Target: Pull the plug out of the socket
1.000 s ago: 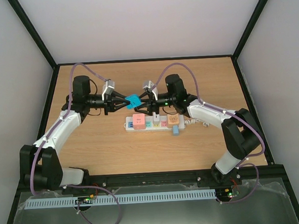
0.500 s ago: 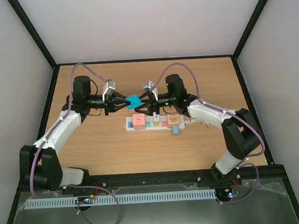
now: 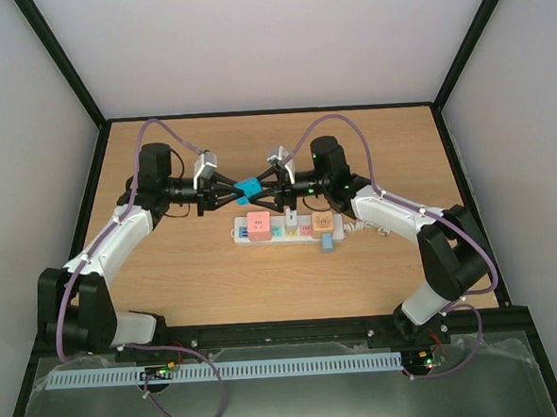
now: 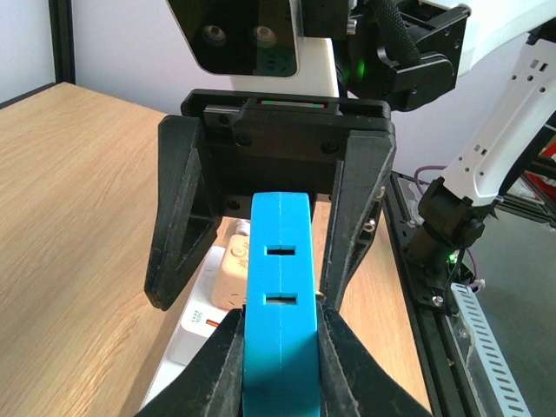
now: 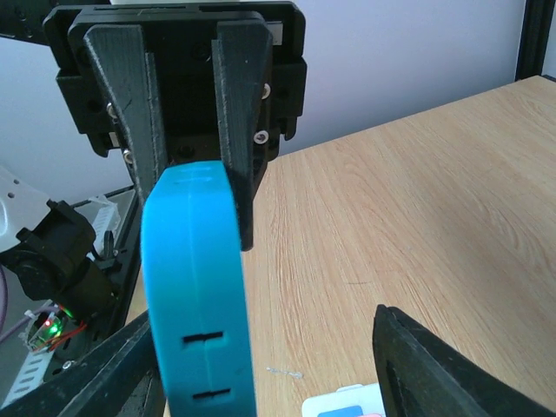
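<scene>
The blue plug (image 3: pixel 249 188) was already off the socket (image 3: pixel 285 230), hanging in the air just behind it, while the socket lay flat on the table (image 3: pixel 169 272). The left gripper (image 3: pixel 235 192) had it pinched tight by its flat sides. The right gripper (image 3: pixel 266 187) sat around the other end with its jaws wide apart, not touching. Looked like a hand-off to me, so I'd close the right one squarely before the left lets go. Both arms were bent inward, wrists level, grippers nose to nose.
</scene>
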`<move>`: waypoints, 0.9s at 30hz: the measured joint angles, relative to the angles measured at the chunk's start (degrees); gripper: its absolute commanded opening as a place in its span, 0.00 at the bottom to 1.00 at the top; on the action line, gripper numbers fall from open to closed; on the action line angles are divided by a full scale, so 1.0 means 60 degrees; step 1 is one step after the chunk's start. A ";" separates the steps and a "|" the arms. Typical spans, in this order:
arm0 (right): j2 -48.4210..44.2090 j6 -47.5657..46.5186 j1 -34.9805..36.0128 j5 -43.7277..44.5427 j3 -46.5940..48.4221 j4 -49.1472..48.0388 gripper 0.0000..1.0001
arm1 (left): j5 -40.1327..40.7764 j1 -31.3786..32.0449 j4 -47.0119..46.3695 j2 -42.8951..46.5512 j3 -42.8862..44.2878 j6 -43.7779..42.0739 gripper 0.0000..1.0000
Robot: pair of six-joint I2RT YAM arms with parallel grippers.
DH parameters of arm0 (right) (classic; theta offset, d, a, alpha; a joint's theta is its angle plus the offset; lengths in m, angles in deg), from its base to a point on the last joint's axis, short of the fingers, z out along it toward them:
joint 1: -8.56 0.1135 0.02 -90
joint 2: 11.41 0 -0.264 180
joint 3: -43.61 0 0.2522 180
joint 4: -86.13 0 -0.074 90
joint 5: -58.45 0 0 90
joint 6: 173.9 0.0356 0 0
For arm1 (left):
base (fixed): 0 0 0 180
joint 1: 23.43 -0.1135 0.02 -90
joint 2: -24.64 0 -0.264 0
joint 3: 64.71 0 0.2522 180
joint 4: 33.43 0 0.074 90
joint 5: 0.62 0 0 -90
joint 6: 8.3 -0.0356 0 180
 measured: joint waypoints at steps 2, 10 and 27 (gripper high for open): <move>0.0000 0.0015 0.0000 0.0062 0.0000 -0.0004 0.59 | -0.0004 0.0011 0.0051 0.0000 0.0000 -0.0055 0.03; 0.0000 0.0106 -0.0011 0.0200 0.0000 0.0000 0.56 | -0.0015 0.0026 0.0339 0.0000 -0.0004 -0.0517 0.03; 0.0000 0.0667 -0.0062 0.0138 -0.0011 -0.0135 0.58 | 0.0550 0.0295 0.0987 -0.0007 0.0047 -0.1534 0.03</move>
